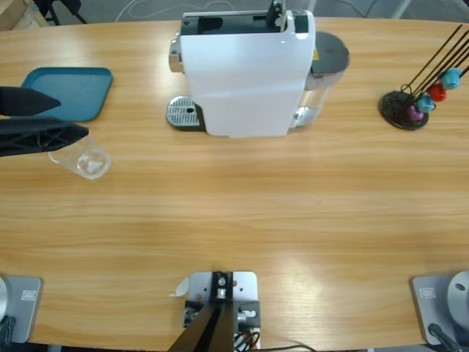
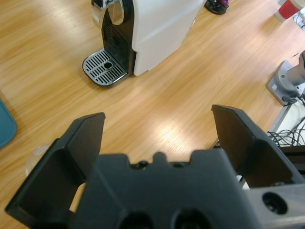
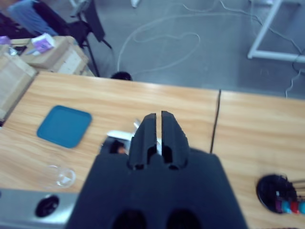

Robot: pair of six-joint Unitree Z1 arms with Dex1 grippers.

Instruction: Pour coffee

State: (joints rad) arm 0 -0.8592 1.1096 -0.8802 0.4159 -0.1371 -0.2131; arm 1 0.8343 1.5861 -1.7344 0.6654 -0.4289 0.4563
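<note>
The left gripper, jaws spread wide, is held well above the empty glass, apparently for grasping, while the right gripper is closed on nothing

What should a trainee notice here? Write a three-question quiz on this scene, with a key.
1. True or false: the glass stands on the drip grille of the coffee machine.
2. The left pincer is: A) open, B) shut on the glass, C) shut on a capsule.
3. Fill in: the right pincer has its jaws ____.

Key: 1 false, the glass stands on the table away from the grille, and looks empty. 2 A. 3 shut.
</note>
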